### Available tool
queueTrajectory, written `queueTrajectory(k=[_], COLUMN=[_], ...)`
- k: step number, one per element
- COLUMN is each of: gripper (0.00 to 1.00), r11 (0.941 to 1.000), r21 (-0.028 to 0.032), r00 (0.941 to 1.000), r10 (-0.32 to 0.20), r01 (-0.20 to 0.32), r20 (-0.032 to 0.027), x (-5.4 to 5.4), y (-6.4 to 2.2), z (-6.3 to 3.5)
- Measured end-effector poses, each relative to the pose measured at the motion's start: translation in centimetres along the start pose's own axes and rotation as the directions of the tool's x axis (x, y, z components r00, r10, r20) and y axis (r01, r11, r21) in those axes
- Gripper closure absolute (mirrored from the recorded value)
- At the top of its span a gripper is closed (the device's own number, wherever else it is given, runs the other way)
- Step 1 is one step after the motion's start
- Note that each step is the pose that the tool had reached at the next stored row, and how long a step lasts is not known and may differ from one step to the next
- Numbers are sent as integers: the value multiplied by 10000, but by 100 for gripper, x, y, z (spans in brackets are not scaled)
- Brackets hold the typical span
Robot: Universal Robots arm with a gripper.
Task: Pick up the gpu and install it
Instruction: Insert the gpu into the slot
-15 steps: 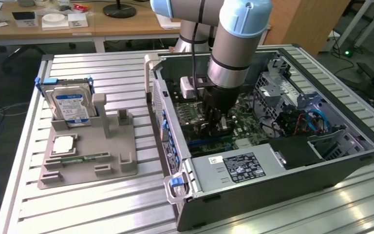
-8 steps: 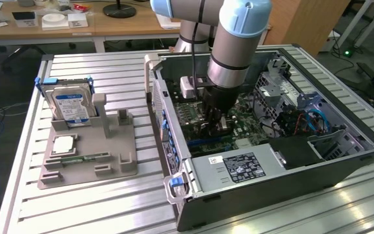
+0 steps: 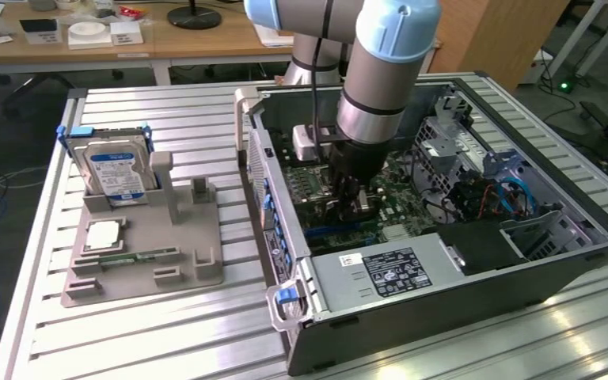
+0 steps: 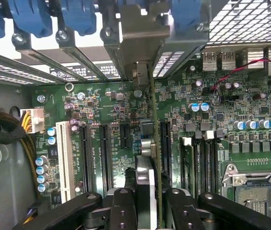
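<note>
While I watch the wrist view, I see my pincer [image 4: 147, 201] closed on the gpu [image 4: 153, 143], gripping its upper edge. The card stands on edge inside the computer case [image 3: 537, 261], directly below the pincer, with its long axis running along the motherboard [image 4: 106, 103] slots toward the case's rear wall. Its metal bracket [image 4: 137, 40] sits at that rear wall, among the blue slot latches [image 4: 29, 19]. I judge the card is lined up with, or already entering, a slot just beside the black expansion slots [image 4: 104, 153].
</note>
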State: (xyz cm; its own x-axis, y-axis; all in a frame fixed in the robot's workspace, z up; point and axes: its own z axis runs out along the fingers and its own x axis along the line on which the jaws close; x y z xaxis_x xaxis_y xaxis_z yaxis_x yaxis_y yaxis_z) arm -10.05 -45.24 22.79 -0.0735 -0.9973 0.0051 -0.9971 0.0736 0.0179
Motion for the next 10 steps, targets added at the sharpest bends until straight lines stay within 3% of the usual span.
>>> queueTrajectory(k=[10], gripper=[72], r11=[10000], r21=[0], r00=[10000], r10=[0], r01=[0], r20=[-3], x=[0], y=[0], z=[23])
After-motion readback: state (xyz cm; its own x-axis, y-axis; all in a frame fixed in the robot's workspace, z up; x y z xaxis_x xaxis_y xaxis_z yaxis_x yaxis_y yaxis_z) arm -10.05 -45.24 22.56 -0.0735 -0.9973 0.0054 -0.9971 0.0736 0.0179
